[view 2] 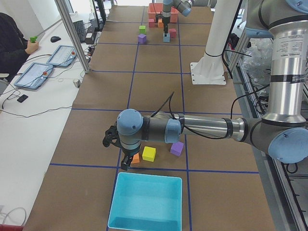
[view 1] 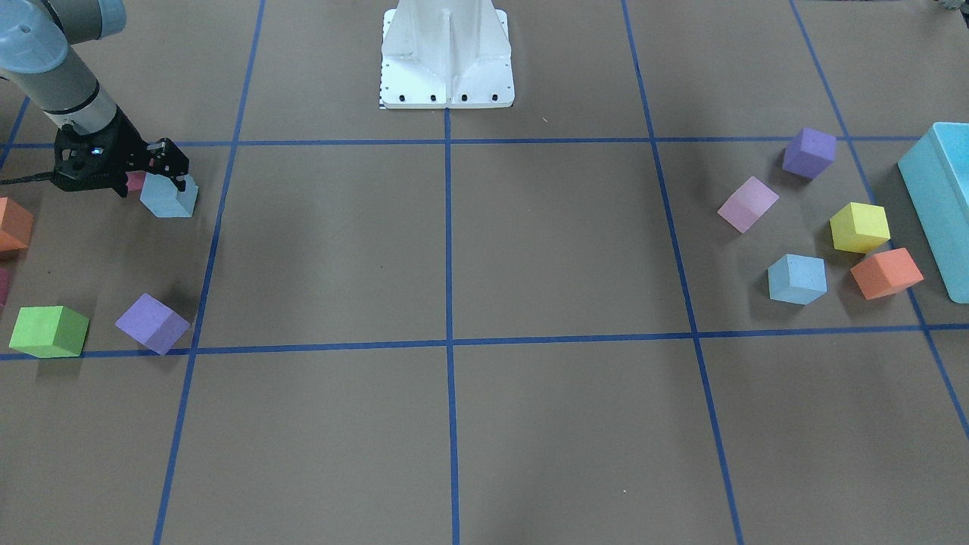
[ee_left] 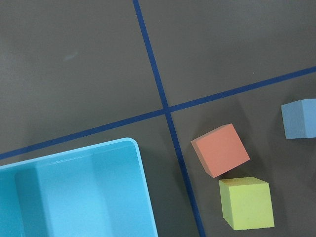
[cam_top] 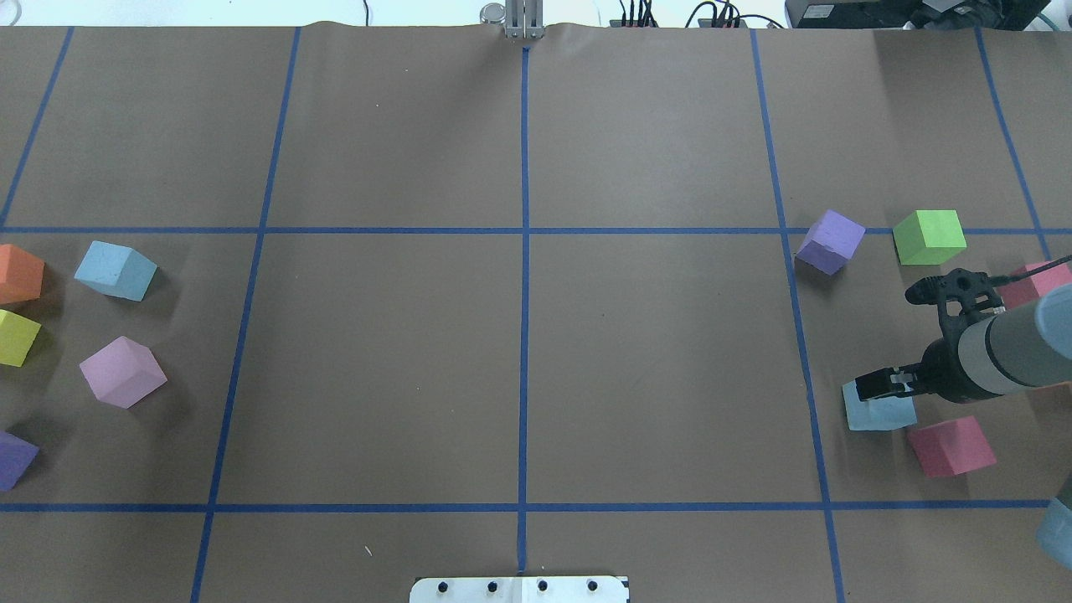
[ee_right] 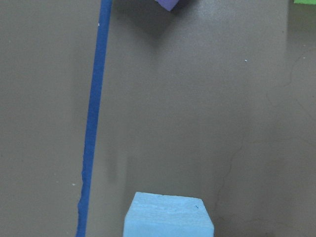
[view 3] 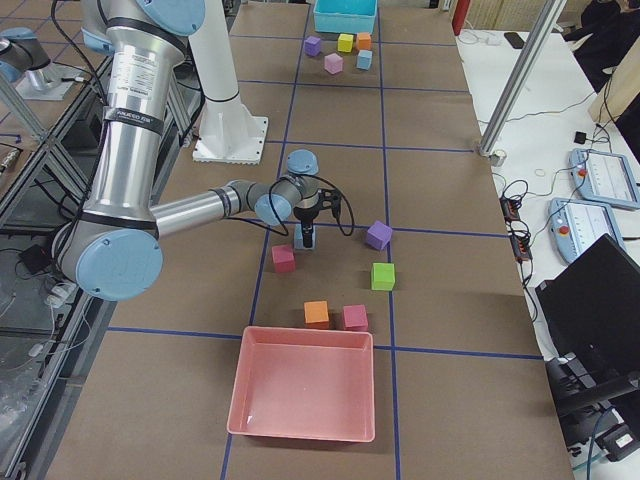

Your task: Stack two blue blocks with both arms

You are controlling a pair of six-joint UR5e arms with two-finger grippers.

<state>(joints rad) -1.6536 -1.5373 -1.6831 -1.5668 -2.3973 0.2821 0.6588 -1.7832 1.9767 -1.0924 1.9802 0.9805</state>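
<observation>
One light blue block (view 1: 168,198) sits on the table on my right side; it also shows in the overhead view (cam_top: 875,412) and at the bottom of the right wrist view (ee_right: 168,217). My right gripper (view 1: 172,172) is down over it with its fingers open. The other light blue block (view 1: 796,278) lies free on my left side, seen in the overhead view (cam_top: 115,270) and the left wrist view (ee_left: 299,118). My left gripper (view 2: 126,164) hangs above the orange block near the turquoise bin; I cannot tell whether it is open or shut.
A turquoise bin (view 1: 942,197) stands beyond the left cluster of orange (view 1: 886,272), yellow (view 1: 859,226), pink (view 1: 747,203) and purple (view 1: 808,152) blocks. Magenta (cam_top: 950,446), green (cam_top: 928,237) and purple (cam_top: 829,241) blocks surround my right gripper. A pink tray (view 3: 300,390) lies at the right end.
</observation>
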